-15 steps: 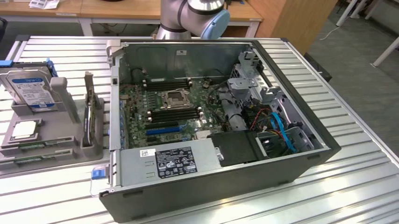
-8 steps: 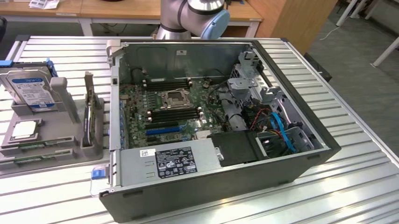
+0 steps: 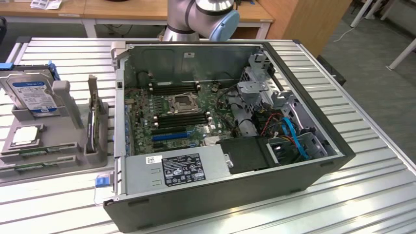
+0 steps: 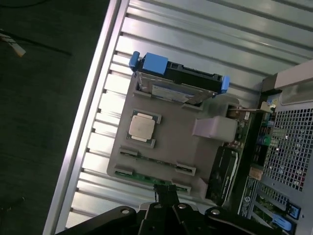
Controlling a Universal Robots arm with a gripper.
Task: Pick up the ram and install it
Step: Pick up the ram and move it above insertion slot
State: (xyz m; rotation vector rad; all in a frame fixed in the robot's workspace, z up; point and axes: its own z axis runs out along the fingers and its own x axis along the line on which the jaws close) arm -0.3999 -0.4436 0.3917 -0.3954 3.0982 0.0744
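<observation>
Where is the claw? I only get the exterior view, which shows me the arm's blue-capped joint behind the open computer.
Observer: In the wrist view the claw hangs over the grey tray, at the edge where the ram lies.
Operator: Is it carrying the ram?
Observer: No. The claw is shut with nothing in it, and the ram lies flat in its holder on the tray. I can't tell whether they touch.
Operator: What's next to the tray there?
Observer: The computer case's perforated outer wall, which faces the tray.
</observation>
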